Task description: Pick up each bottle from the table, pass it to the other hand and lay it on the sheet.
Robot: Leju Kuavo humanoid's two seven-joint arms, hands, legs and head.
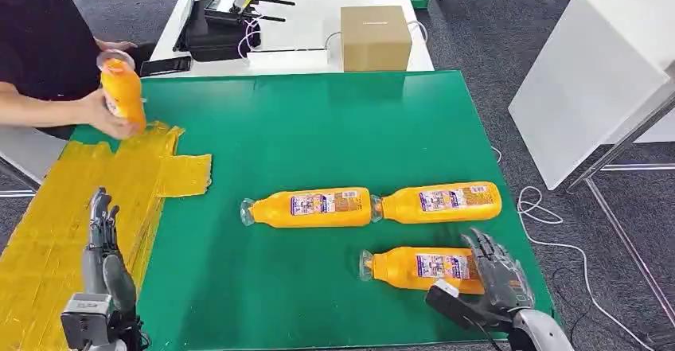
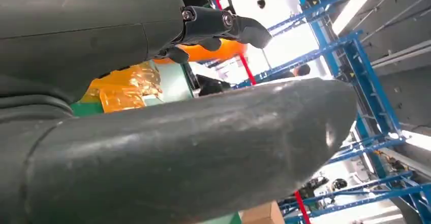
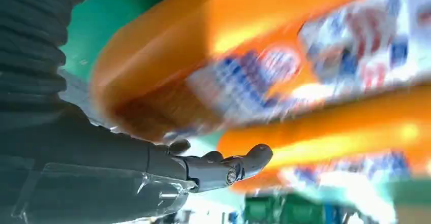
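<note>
Three bottles lie on the green table [image 1: 318,128]; my right hand [image 1: 493,275], fingers spread and holding nothing, reaches the near bottle [image 1: 418,268]. Left hand [image 1: 102,239] hangs loose over the yellow sheet [image 1: 56,224], none laid there.

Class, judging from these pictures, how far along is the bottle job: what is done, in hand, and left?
Done: nothing lies on the yellow sheet; a person's hand holds one bottle above it. In hand: the right robot hand is at the nearest bottle, not lifted. Left: all three lying bottles; the left robot hand is empty.
</note>
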